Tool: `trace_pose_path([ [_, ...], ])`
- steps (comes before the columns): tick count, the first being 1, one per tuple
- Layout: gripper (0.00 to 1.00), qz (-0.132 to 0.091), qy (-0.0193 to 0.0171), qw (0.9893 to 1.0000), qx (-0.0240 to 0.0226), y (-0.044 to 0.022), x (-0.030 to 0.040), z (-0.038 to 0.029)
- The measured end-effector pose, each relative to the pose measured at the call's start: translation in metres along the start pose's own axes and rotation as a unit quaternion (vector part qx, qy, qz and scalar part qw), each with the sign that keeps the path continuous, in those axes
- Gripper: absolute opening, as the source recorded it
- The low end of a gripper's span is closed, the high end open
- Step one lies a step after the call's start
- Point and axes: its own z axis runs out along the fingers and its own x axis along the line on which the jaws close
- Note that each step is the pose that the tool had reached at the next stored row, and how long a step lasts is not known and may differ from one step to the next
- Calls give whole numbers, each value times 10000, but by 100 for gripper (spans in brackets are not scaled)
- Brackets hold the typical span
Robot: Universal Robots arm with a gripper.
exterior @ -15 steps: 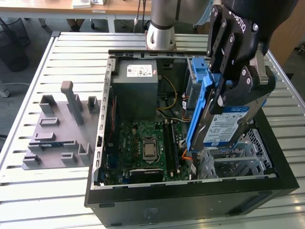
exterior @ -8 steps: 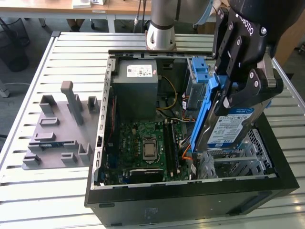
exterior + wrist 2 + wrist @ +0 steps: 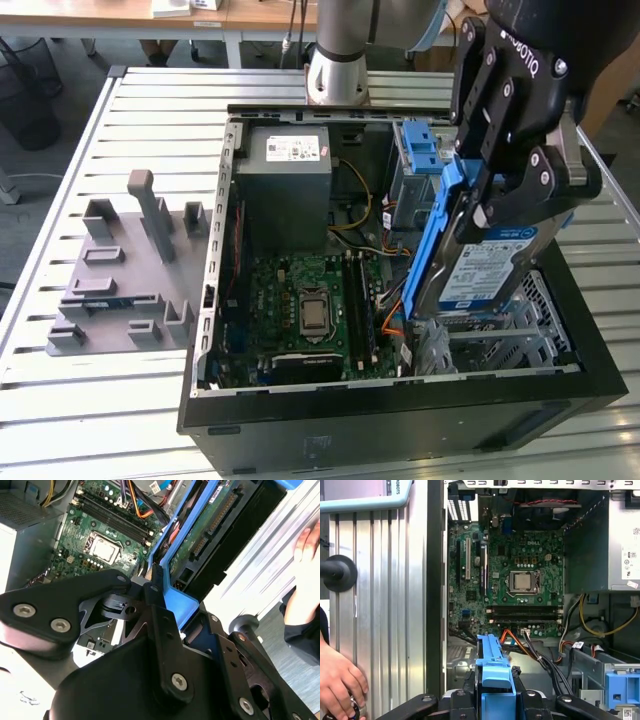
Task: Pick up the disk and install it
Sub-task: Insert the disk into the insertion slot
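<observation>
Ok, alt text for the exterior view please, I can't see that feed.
The tool holds the disk, tilted on edge, over the open computer case at the exterior view's right. Inside the case are a motherboard and a grey power supply; a grey fixture sits on the slatted table at the view's left.

The computer case [image 3: 380,420] lies on the slatted table [image 3: 150,100], with a fixture block [image 3: 110,290] at the exterior view's left of it. Inside, the power supply [image 3: 290,185] sits behind the motherboard [image 3: 285,300]. The disk [image 3: 480,270], in the gripper [image 3: 500,200], hangs tilted above the drive cage [image 3: 510,328].
</observation>
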Motion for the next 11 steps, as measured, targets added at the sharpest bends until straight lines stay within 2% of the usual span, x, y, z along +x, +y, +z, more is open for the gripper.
trace_pose_path([
  [11, 36, 0, 0, 10000, 0, -151, 6, 21],
])
